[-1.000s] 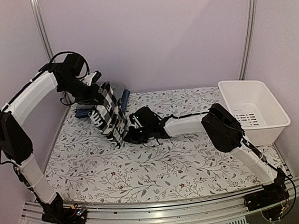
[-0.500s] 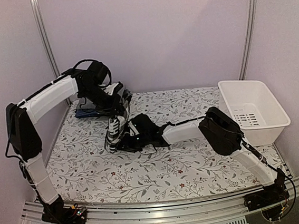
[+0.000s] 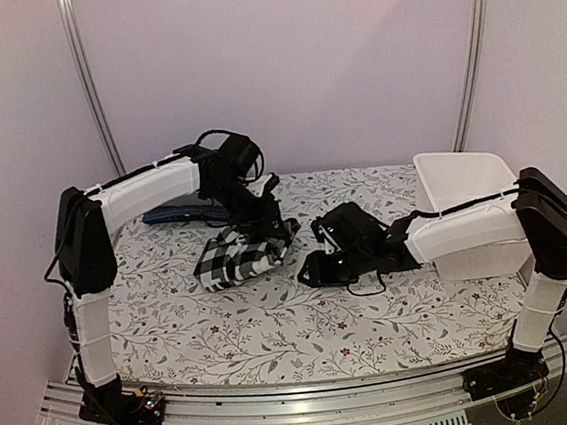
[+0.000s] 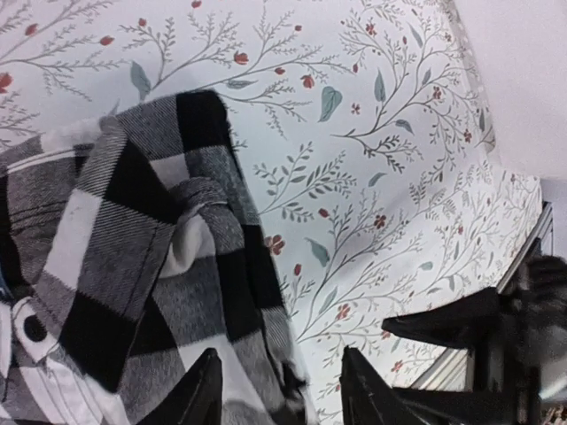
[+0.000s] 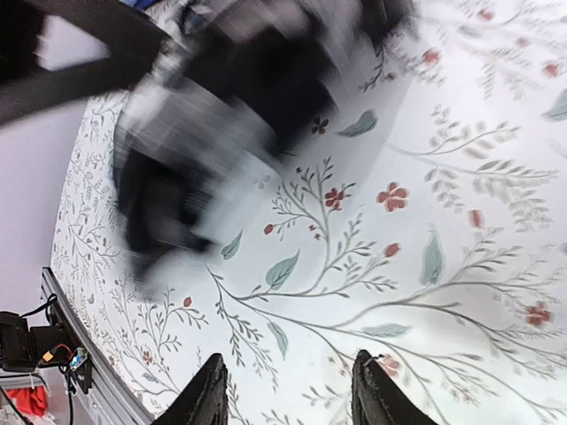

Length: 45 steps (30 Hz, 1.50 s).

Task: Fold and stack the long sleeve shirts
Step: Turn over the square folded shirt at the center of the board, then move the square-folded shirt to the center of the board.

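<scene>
Top external view: counter (image 3: 276,339) with a leaf-and-flower print fills the floor of the cell. Left arm (image 3: 145,184) arches from the near left corner, up and over toward the middle of the far half. Right arm (image 3: 461,231) rises at the near right corner and reaches leftward, low over the counter. Its white forearm crosses in front of the white basket (image 3: 460,167), which stands at the far right edge.

Black-and-white checked shirt (image 3: 230,261) lies on the counter left of centre as a compact, rumpled bundle, right beneath the left wrist. Blue shirt (image 3: 171,214) lies flat farther back, near the far left edge, partly hidden behind the left arm. Cannot tell whether the two shirts touch; the arm covers the gap.

Left wrist view: checked shirt fills the left half, folds overlapping, with a white buttoned strip at the lower left. Left jaws stand apart. One fingertip (image 4: 202,394) sits over the cloth and the other over bare counter, with the shirt's edge running under the gap. No pinch on the cloth seen. Right arm's black wrist shows at the lower right, blurred.

Right wrist view: right jaws stand apart, nothing between them, bare print underneath. Checked shirt is a motion-blurred dark-and-pale mass at upper left, clear of the fingertips.
</scene>
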Motion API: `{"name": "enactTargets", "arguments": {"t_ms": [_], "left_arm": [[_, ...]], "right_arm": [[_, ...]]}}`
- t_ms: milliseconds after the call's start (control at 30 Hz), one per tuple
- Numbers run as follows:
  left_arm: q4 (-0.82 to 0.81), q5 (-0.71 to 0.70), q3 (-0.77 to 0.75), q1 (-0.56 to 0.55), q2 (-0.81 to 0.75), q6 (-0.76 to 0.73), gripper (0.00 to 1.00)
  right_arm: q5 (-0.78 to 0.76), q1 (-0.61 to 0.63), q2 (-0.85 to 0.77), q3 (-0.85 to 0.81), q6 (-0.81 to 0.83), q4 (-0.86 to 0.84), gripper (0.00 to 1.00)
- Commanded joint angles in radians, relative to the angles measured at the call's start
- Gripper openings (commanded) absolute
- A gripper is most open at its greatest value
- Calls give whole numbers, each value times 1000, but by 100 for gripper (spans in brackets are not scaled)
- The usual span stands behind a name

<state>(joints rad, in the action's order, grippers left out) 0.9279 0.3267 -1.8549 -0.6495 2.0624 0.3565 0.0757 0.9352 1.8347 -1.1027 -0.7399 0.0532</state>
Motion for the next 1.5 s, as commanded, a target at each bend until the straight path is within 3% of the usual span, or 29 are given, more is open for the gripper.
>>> {"name": "enactTargets", "arguments": {"t_ms": [0,67,167,333,567,767,933,1200,1467], "left_arm": [[-133,-16,-121,-129,130,139,53],[-107,-47,-224,-158,173,145,64],[-101,-111,-244,-147,135,151,66],[-229,-171,76,-40,-83,142,67],[-429,-89,528,192,-314,42,63],[-563,7,727,349,-369,-21,69],[-648,135,771,393,-323,-43,75],[-747,175,857,367,-258,34,70],[-756,119,976,217,-341,220,58]], "right_arm": [[-189,-44,-268,109,8,114,51],[-208,-50,-311,107,11,147,58],[-206,-52,-287,41,38,176,68],[-177,-52,-159,-95,66,194,74],[-130,-56,73,-285,100,204,74],[-56,-80,223,-370,101,202,73],[-11,-89,310,-410,111,199,71],[37,-95,367,-400,105,176,61],[45,-100,322,-319,123,186,31]]}}
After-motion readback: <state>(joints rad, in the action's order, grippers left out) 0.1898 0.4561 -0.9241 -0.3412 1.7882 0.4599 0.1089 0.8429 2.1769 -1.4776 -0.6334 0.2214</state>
